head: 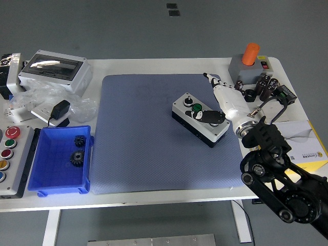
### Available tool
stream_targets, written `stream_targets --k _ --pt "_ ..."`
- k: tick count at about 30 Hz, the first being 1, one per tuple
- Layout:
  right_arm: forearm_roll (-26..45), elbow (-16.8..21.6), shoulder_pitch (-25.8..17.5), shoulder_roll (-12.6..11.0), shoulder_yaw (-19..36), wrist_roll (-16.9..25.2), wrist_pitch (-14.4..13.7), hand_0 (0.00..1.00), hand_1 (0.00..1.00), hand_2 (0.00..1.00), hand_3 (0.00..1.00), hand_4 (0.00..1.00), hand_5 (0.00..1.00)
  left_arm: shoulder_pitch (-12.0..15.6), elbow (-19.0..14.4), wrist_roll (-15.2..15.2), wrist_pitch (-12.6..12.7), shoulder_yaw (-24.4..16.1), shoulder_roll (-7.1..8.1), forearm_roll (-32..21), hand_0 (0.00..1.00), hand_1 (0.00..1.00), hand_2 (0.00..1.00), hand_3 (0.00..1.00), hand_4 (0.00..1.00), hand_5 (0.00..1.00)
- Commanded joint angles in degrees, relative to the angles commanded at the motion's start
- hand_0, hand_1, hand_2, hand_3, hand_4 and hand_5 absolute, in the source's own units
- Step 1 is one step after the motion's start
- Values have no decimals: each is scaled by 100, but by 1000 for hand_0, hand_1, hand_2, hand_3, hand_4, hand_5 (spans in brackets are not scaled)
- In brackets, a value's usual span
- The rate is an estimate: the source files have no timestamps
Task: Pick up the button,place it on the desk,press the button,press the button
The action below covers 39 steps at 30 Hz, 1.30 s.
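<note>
At about three o'clock on the blue mat (138, 154) sits the button box (200, 119), white-topped, black-based, green and black buttons, with the right hand (223, 100) flat, fingers extended, thumb resting on it.

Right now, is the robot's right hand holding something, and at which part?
Nothing is clearly held. The right hand lies beside the button box, its thumb over the box's top near the right end; no closed grasp shows.

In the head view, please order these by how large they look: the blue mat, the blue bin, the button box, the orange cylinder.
1. Blue mat
2. Blue bin
3. Button box
4. Orange cylinder

The cylinder stands farther from the camera, but the gap looks too wide to change the order.
</note>
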Motion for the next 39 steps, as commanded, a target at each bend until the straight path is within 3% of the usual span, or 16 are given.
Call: stream_targets --k 9,22,39 --pt "124 -59 89 64 -177 -30 49 881 929 998 998 998 493 -12 0 -3 -6 -32 -11 57 631 635 568 688 629 162" --pt "129 -1111 265 356 -312 -184 167 878 922 998 998 998 486 -49 0 1 -4 -30 -16 84 631 635 568 692 629 162" --pt "-9 -1441 392 440 -421 -303 59 847 890 948 998 998 486 -61 0 10 -7 -20 -18 110 630 635 567 692 629 162"
